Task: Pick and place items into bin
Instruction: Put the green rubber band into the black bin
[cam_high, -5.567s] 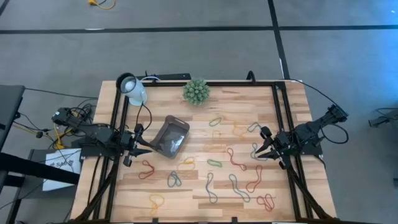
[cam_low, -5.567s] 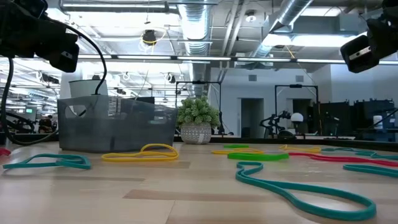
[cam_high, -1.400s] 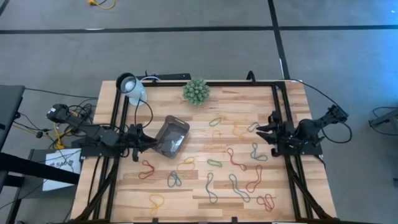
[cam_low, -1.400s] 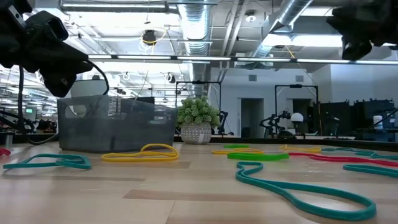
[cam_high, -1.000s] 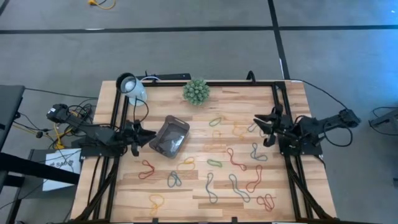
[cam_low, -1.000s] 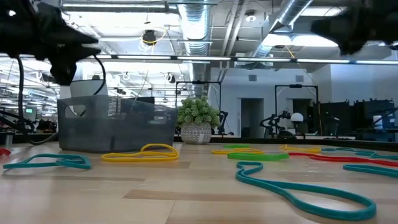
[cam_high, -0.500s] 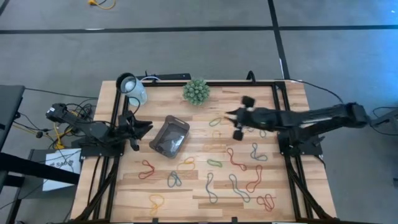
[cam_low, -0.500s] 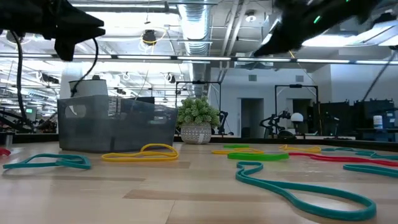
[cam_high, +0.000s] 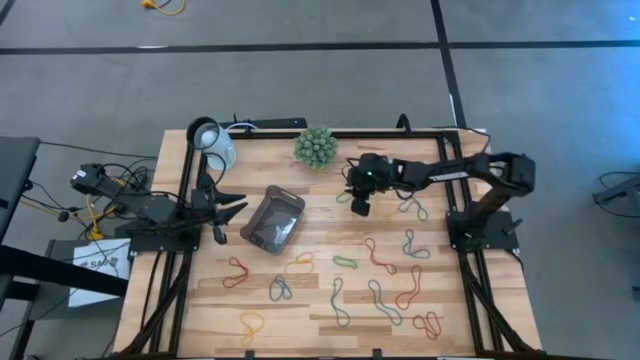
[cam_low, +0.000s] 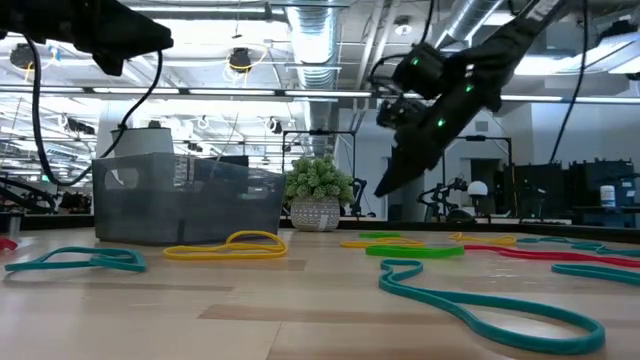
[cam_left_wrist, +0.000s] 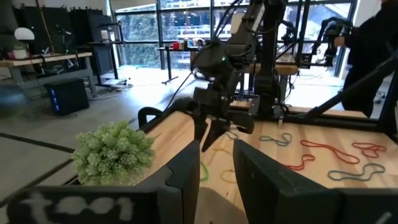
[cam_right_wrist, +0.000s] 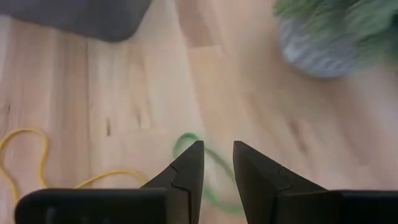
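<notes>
Several thin loops in red, green, yellow and teal lie flat over the table's middle and near half. The dark bin (cam_high: 272, 222) stands left of centre. My right gripper (cam_high: 353, 196) reaches from the right and slants down, open, just above a green loop (cam_right_wrist: 184, 144) right of the bin, clear of the table (cam_low: 385, 186). Nothing is between its fingers. My left gripper (cam_high: 236, 201) hovers level and open at the left edge, beside the bin, and is empty (cam_left_wrist: 217, 155).
A spiky green plant ball (cam_high: 316, 147) stands at the far edge, close behind my right gripper. A white lamp head (cam_high: 212, 143) sits at the far left. A yellow loop (cam_high: 386, 210) and a teal loop (cam_high: 411, 207) lie under my right arm. Black frame rails (cam_high: 447, 170) run along both sides.
My right gripper has swung from the table's right edge toward the middle, come down and tipped downward over the green loop. My left gripper has risen a little and tipped up to level. No loop has moved, nor has the bin.
</notes>
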